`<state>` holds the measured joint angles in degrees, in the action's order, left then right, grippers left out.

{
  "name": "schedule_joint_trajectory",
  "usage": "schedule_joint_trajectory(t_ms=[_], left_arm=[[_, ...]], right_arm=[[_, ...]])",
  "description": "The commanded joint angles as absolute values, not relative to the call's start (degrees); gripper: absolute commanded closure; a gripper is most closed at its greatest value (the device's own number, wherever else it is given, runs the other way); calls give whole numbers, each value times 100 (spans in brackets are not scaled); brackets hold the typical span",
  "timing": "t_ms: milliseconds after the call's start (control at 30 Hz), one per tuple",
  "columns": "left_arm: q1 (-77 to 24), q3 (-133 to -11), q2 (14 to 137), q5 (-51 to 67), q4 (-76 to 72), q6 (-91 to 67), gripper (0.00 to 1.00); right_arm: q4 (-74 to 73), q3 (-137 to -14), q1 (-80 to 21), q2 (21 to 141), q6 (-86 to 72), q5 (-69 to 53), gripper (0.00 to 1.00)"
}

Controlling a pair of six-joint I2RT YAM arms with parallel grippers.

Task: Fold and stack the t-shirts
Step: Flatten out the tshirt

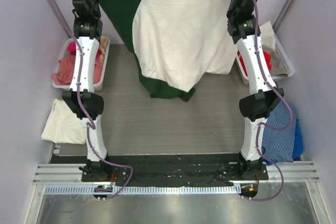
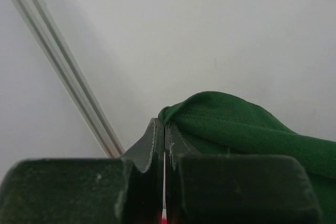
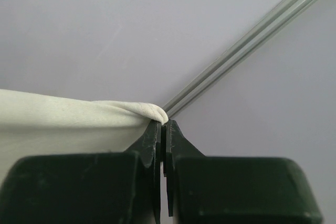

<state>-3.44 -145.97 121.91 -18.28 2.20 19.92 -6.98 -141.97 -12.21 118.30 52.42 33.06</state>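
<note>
You held aloft one green-and-cream t-shirt [image 2: 236, 129], its green part in the clamped left end effector [image 2: 164, 125], its cream part in the clamped right end effector [image 3: 164, 125].

A cream-and-dark-green t-shirt [image 1: 178, 35] hangs spread out aloft at the far side; another pale tee [image 1: 63, 123] lies bunched at the table's [image 1: 157, 124] left edge

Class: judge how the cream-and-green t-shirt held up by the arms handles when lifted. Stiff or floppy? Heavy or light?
Probably floppy: the cream-and-green t-shirt sags in folds below the right tool, which pinches only a corner. Likely light, since two small pinches hold it. It may cling or drag: its green part, pinched by the left tool, hangs partly behind the cream part.
</note>
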Motion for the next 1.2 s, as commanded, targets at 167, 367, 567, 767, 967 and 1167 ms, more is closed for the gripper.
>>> schedule_joint_trajectory(t_ms=[167,367,567,767,967,1167], left_arm=[[-88,-14732,11181,-2276,-1529,1583,100],[-44,-14232,10129,-2172,-1169,1353,100],[-44,-12152,8843,-1995,-1081,1512,100],[-44,-9890,7753,-1732,-985,1757,100],[-44,-8342,7190,-1451,-879,2021,100],[219,-8989,8014,-1608,-756,1925,100]], right_arm=[[808,-14634,-1081,11163,5212,3551,99],[660,-14397,-1090,10505,5071,3568,99],[685,-12396,-1081,9057,4817,3621,99],[300,-10312,-1081,7991,4184,3516,99],[-236,-9097,-1090,7225,3754,3340,99],[-79,-9253,-1064,7645,3911,3437,99]])
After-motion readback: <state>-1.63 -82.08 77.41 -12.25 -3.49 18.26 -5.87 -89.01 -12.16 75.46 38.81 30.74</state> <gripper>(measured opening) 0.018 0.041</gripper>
